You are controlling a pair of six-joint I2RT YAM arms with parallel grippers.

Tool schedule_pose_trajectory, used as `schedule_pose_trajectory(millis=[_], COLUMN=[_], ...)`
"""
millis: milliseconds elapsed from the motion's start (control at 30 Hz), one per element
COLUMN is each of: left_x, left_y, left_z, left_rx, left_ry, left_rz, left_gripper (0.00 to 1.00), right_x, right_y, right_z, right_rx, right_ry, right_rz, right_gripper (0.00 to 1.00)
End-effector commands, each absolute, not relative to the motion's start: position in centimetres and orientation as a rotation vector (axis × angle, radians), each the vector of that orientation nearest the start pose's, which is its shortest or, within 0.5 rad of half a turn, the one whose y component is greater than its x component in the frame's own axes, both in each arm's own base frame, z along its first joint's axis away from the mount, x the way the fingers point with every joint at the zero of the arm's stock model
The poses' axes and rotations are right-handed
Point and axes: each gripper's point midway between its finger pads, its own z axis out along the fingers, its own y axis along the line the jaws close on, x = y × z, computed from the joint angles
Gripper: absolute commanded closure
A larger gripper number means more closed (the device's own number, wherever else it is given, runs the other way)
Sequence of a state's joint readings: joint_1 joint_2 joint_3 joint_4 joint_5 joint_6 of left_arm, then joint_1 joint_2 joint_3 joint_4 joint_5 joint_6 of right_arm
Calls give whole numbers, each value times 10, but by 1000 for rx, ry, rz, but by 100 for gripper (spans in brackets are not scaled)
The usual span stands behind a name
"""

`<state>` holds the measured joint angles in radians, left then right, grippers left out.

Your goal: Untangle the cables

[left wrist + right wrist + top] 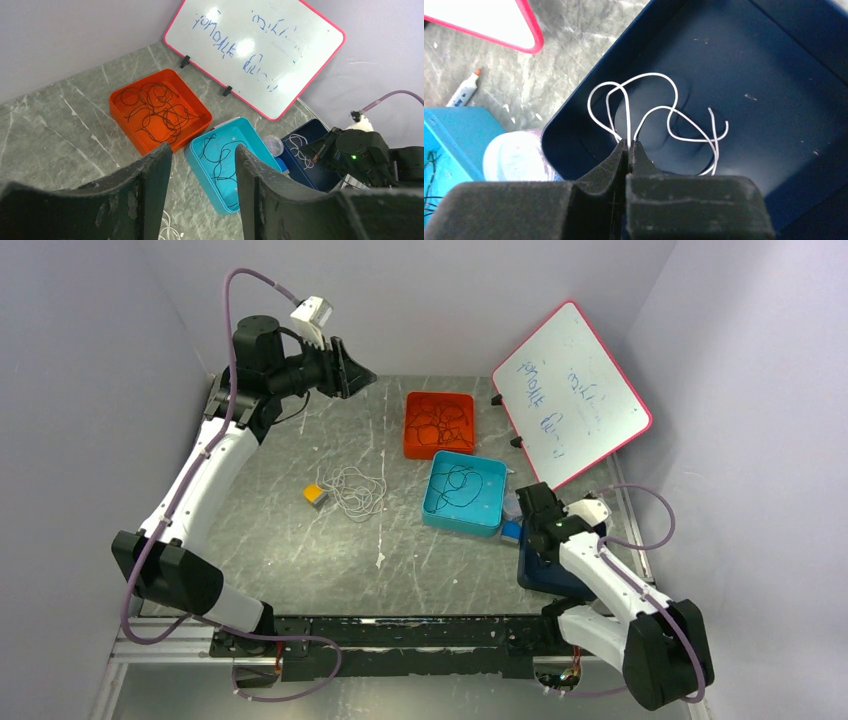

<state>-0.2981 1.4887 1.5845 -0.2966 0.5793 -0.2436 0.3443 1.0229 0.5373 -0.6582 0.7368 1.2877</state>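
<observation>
White cable [651, 74], thin and springy, is pinched between the pressed-together pads of the right tool [629, 145]. Its loops hang down into the navy tray [774, 75] at the near right of the counter [300, 560]. The left tool [203, 150] is raised at the far left with its fingers spread and nothing between them. The remaining work is a white cable heap [358, 490] at mid-counter, just beside a small yellow block [315, 494]; I cannot tell whether the two are joined. Sorted so far, by the look of it: black cables [155, 112] in the orange tray [125, 125] at the far centre, and one black cable [458, 483] in the teal tray [460, 520] nearer to us.

Risks:
- The held strands cross each other in at least two places, so a release from this height could let them settle as a fresh knot.
- A strand could snag on the foam pads and ride back out of the tray when the arm lifts.
- A stiff loop might spring over the tray rim.
- If the block is attached, pulling on the heap would drag it along.

Writing: the pink-framed whiteboard [250, 50] carries blue handwriting that is not legible. A marker [464, 92] lies on the counter, and its print is too small to read. No brand is visible.
</observation>
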Motion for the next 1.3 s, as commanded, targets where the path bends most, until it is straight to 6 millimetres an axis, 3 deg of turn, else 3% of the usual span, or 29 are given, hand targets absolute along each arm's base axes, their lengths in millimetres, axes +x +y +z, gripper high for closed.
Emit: schedule_pose_trajectory(millis=[0,200,567,800,1033,1267], left_x=[382,381,377,377,378,380], left_y=[-223,-223,-219,-217,-211,-196], left_z=[390,390,390,391,384,364], left_rx=[472,470,454,452,429,373], left_ry=[1733,1736,1735,1737,1756,1827], left_rz=[-885,-885,-871,-866,-849,-798], left_gripper=[46,46,46,46,46,45], right_x=[251,267,285,305,328,361], right_y=[0,4,29,63,108,128], right_z=[51,37,28,35,21,29], right_rx=[1159,1147,935,743,592,514], right_ry=[2011,2059,2214,2257,2359,2337], right_rz=[-108,20,215,426,680,694], right_gripper=[100,100,100,100,96,81])
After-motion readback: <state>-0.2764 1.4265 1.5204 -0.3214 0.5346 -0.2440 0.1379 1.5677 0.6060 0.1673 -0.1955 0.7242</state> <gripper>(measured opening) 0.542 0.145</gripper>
